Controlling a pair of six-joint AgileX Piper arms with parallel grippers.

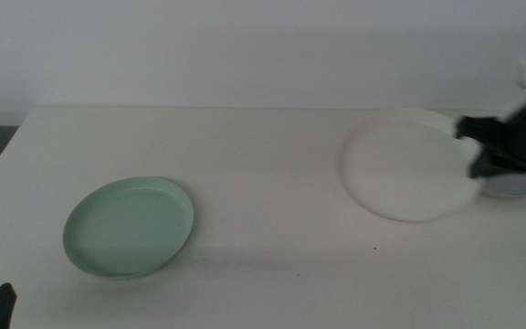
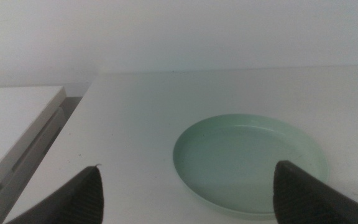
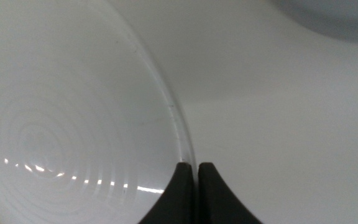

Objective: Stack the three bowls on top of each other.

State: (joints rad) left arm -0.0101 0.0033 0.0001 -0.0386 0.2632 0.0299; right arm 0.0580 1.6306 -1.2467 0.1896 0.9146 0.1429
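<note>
Right gripper (image 1: 468, 151), fingers pinching the white bowl's (image 1: 407, 171) rim, holds it near the bench's (image 1: 272, 174) right edge, beside the grey bowl (image 1: 519, 185). Mint green bowl (image 1: 129, 226) lies front left, before the waiting left gripper (image 2: 188, 186), fingers spread. Risk: the thin rim grip may slip, dropping the bowl.

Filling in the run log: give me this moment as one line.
right gripper: shut on white bowl rim, right side | grey bowl: behind arm | mint green bowl: left, untouched | left gripper: open, waiting near it
</note>
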